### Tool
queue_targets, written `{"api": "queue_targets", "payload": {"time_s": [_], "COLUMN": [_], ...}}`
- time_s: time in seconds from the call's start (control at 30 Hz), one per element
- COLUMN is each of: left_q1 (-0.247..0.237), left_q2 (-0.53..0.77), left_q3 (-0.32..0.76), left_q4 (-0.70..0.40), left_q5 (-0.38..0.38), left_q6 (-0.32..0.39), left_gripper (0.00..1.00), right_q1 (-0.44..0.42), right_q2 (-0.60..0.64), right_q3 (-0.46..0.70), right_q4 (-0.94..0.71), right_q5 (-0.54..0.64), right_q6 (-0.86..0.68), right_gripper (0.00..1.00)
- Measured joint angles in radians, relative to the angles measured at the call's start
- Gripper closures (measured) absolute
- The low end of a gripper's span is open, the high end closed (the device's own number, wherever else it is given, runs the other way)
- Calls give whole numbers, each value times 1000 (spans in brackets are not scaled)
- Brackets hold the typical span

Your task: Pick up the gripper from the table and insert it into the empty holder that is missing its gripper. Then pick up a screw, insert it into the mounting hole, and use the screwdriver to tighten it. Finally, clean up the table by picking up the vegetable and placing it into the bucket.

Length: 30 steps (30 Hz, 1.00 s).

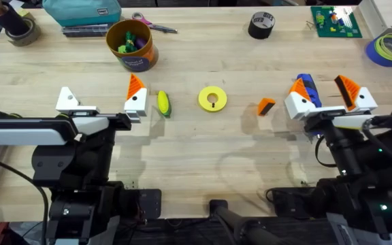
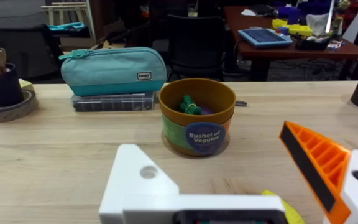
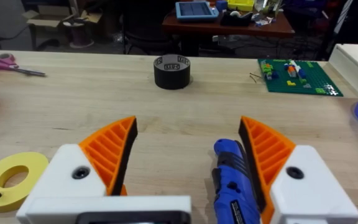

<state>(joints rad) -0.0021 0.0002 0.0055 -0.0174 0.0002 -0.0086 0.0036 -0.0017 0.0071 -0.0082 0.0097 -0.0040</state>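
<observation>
The orange ribbed gripper (image 1: 266, 106) lies loose on the table, left of my right gripper (image 1: 324, 92) (image 3: 188, 134). That gripper is open, and the blue screwdriver (image 1: 307, 86) (image 3: 232, 180) lies between its orange pads, close to one of them. My left gripper (image 1: 101, 101) (image 2: 213, 165) is open too. Its bare white holder (image 1: 67, 99) (image 2: 143, 182) carries no pad, while the other finger (image 1: 136, 94) (image 2: 319, 165) has one. The yellow vegetable (image 1: 163, 103) (image 2: 272, 196) rests just beside that padded finger. The orange bucket (image 1: 132, 44) (image 2: 196, 118) stands farther back.
A yellow ring disc (image 1: 212, 99) (image 3: 11, 180) with a small dark piece on it lies mid-table. Along the back are a black tape roll (image 1: 261, 25) (image 3: 171, 70), a green baseplate (image 1: 335, 20), a blue tape roll (image 1: 388, 49), scissors (image 1: 154, 25) and a teal pouch (image 1: 84, 10) (image 2: 114, 70).
</observation>
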Motion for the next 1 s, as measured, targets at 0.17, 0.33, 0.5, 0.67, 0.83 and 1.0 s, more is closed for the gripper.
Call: {"api": "queue_targets", "payload": {"time_s": [0.17,0.33,0.5,0.67,0.83,1.0], "left_q1": [0,0,0,0,0,0], "left_q2": [0,0,0,12,140,368], "left_q3": [0,0,12,153,458,765], "left_q4": [0,23,72,-35,-262,-547], "left_q5": [0,1,6,3,-9,-23], "left_q6": [0,0,0,0,0,4], "left_gripper": [16,15,15,15,14,15], "right_q1": [0,0,0,0,0,0], "right_q2": [0,0,2,3,82,272], "right_q3": [0,0,21,170,447,737], "right_q4": [-5,10,62,-27,-273,-538], "right_q5": [0,0,0,0,0,-1], "right_q6": [0,0,0,0,-1,-4], "right_gripper": [4,4,4,4,4,4]}}
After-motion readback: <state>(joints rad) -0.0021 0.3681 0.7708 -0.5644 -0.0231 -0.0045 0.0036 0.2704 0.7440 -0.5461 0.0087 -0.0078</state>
